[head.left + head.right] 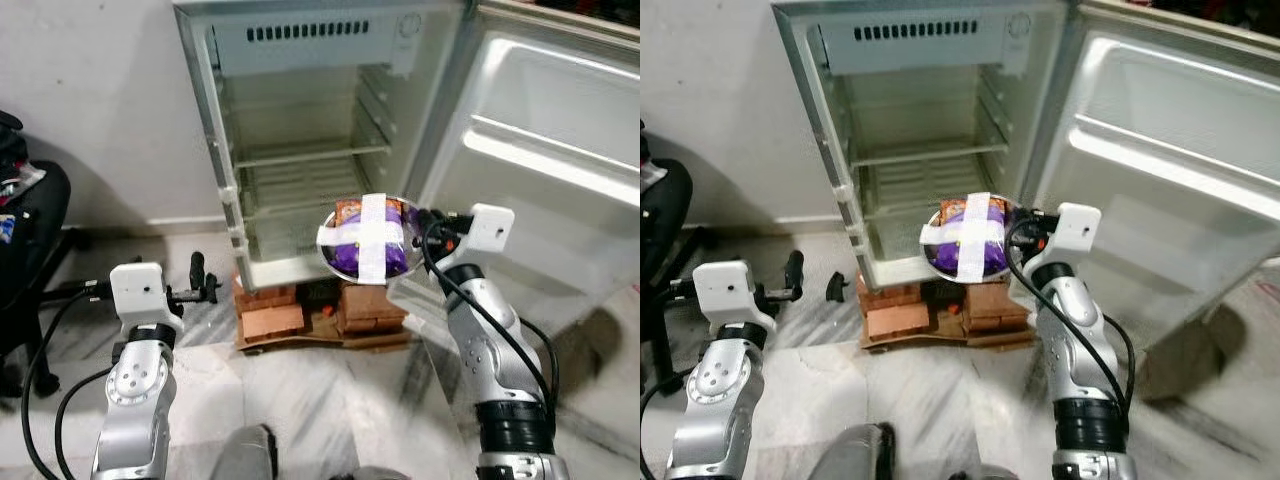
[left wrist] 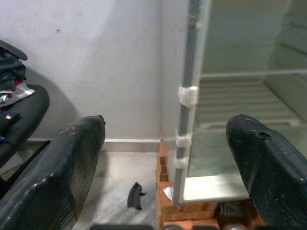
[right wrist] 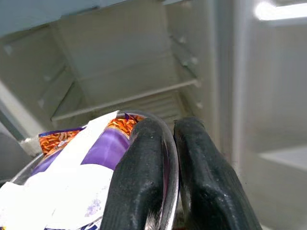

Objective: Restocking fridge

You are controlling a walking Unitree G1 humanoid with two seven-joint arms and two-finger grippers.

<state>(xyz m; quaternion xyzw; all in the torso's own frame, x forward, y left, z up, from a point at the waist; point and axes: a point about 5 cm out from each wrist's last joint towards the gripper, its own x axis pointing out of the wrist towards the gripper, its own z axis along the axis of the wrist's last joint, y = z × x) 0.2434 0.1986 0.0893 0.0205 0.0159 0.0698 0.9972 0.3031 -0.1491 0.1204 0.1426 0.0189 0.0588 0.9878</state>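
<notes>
Gripping round taped steel bowl [image 1: 366, 238]

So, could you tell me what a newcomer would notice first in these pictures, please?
First, the open fridge, its door swung wide and its wire shelves bare, propped on bricks. Then the right gripper, shut on the rim of a steel bowl of purple and orange packets crossed with white tape, held before the lower compartment.

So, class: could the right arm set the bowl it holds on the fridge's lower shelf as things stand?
Probably yes. The right gripper pinches the bowl rim just before the open fridge, with nothing between it and the lower shelf.
</notes>
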